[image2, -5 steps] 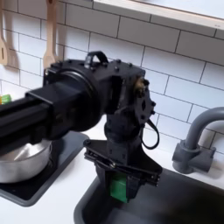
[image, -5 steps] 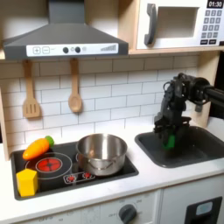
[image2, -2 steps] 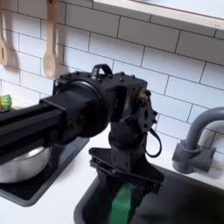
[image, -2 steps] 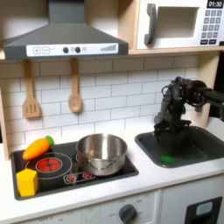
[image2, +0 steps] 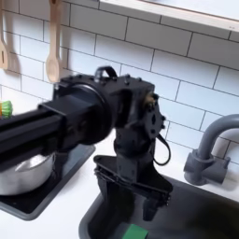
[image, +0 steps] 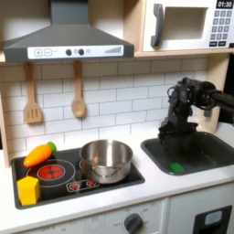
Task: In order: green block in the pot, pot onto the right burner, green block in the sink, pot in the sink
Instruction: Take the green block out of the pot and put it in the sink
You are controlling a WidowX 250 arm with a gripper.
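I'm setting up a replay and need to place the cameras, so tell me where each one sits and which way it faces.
First exterior view: in front of the toy kitchen, facing the tiled wall; it takes in the pot, the sink and the arm reaching in from the first exterior view's right.
Second exterior view: close by the sink, looking across the counter; the open pincer hangs above the green block.
Shared: pot, sink, green block, arm.

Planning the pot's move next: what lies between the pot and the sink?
In the first exterior view, only bare white counter separates the pot from the sink.
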